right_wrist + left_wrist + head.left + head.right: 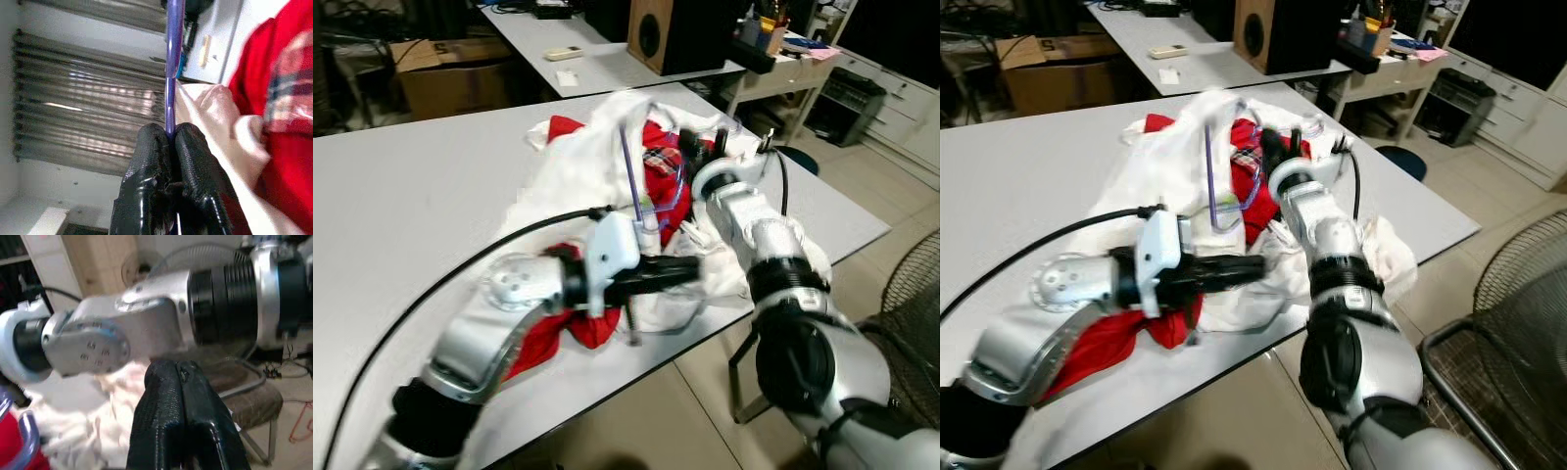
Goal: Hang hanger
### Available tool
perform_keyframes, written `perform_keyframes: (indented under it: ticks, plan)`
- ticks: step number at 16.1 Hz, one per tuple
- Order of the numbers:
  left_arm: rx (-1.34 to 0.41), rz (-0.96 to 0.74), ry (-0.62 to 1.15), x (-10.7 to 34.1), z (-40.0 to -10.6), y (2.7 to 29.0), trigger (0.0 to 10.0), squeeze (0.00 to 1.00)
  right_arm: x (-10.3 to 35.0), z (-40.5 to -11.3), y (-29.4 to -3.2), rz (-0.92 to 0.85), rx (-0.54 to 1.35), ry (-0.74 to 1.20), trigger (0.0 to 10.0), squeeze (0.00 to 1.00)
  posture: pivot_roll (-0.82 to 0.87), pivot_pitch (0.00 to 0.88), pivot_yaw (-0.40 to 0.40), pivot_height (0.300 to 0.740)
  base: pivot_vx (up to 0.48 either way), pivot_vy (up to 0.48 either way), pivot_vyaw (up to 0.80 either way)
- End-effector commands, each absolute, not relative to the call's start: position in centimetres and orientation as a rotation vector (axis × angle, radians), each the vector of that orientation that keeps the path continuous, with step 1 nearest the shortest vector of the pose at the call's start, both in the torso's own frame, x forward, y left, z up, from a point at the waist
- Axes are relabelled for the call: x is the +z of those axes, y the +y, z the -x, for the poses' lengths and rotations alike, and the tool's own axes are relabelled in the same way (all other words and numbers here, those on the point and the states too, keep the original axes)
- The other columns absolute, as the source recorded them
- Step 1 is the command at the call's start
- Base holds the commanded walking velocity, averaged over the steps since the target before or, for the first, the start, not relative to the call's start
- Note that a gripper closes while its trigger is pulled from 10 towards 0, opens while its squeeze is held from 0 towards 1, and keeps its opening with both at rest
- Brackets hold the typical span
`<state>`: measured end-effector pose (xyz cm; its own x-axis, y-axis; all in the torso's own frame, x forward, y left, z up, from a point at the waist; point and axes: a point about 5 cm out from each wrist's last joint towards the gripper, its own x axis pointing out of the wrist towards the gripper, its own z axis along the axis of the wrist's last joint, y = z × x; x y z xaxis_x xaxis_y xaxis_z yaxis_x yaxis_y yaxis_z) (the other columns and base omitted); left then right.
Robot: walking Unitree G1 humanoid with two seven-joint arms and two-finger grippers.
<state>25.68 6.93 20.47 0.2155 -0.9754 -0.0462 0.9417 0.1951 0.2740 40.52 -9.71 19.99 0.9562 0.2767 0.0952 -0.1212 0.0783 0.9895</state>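
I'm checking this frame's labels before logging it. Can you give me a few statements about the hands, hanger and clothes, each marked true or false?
1. The right hand pinches the purple hanger. True.
2. The left hand holds the hanger too. False: its fingers are shut together on nothing, beside the right forearm.
3. The clothes pile lies on the white table. True.
4. The hanger already hangs on a rail. False: it stands among the clothes on the table.
5. The pile is all white. False: red cloth shows too.

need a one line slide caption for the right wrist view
Right gripper clamps its black fingers on a purple hanger bar, beside white cloth and a red garment.
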Motion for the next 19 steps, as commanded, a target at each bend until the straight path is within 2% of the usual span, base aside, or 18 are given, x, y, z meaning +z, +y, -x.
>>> perform_keyframes:
  ticks: [1,3,5,9,10,12,13,15,16,17,18,19]
  plan:
    - [-1.323,-0.244,-0.194,21.5,-26.1,6.8,0.0,0.0,20.1,-40.7,-10.4,-1.502,0.283,0.098,10.0,0.0,0.08,0.0,-0.099,0.74,0.0,0.0,0.0]
    - [-1.324,-0.203,-0.216,21.9,-26.1,5.9,0.0,0.0,19.8,-40.4,-9.1,-1.521,0.3,0.126,10.0,0.0,0.08,0.0,-0.095,0.74,0.0,0.0,0.0]
    - [-1.369,-0.25,-0.165,20.6,-25.4,5.2,0.0,0.0,19.6,-40.1,-8.0,-1.563,0.316,0.147,10.0,0.0,0.07,0.0,-0.092,0.74,0.0,0.0,0.0]
    - [-1.321,-0.281,-0.181,20.8,-25.9,5.7,0.0,0.0,19.5,-39.8,-7.7,-1.551,0.345,0.163,10.0,0.0,0.07,0.0,-0.091,0.74,0.0,0.0,0.0]
    - [-1.228,-0.283,-0.189,21.5,-26.8,7.7,10.0,0.0,19.1,-39.6,-8.7,-1.459,0.338,0.149,10.0,0.0,0.07,0.0,-0.091,0.74,0.0,0.0,0.0]
    - [-1.241,-0.231,-0.17,22.0,-26.5,9.0,10.0,0.0,18.6,-39.5,-9.7,-1.396,0.324,0.139,10.0,0.0,0.07,0.0,-0.091,0.74,0.0,0.0,0.0]
    - [-1.301,-0.251,-0.076,21.2,-25.6,10.4,10.0,0.0,17.7,-39.4,-11.3,-1.338,0.275,0.143,10.0,0.0,0.07,0.0,-0.091,0.74,0.0,0.0,0.0]
    - [-1.332,-0.277,-0.003,20.3,-25.0,11.2,10.0,0.0,17.0,-39.2,-12.5,-1.318,0.238,0.14,10.0,0.0,0.07,0.0,-0.091,0.74,0.0,0.0,0.0]
    - [-1.294,-0.316,0.065,19.1,-25.3,12.0,10.0,0.0,16.6,-39.0,-13.8,-1.308,0.209,0.134,10.0,0.0,0.07,0.0,-0.091,0.74,0.0,0.0,0.0]
    - [-1.153,-0.375,0.071,18.4,-26.8,12.5,10.0,0.0,16.4,-38.8,-14.2,-1.284,0.211,0.137,10.0,0.0,0.07,0.0,-0.093,0.74,0.0,0.0,0.0]
    - [-1.032,-0.414,0.059,18.1,-28.0,12.9,10.0,0.19,16.3,-38.6,-14.3,-1.264,0.218,0.14,10.0,0.0,0.07,0.0,-0.092,0.74,0.0,0.0,0.0]
    - [-0.933,-0.465,0.042,17.6,-29.2,13.1,10.0,1.0,16.2,-38.3,-14.4,-1.251,0.226,0.147,10.0,0.0,0.06,0.0,-0.091,0.74,0.0,0.0,0.0]
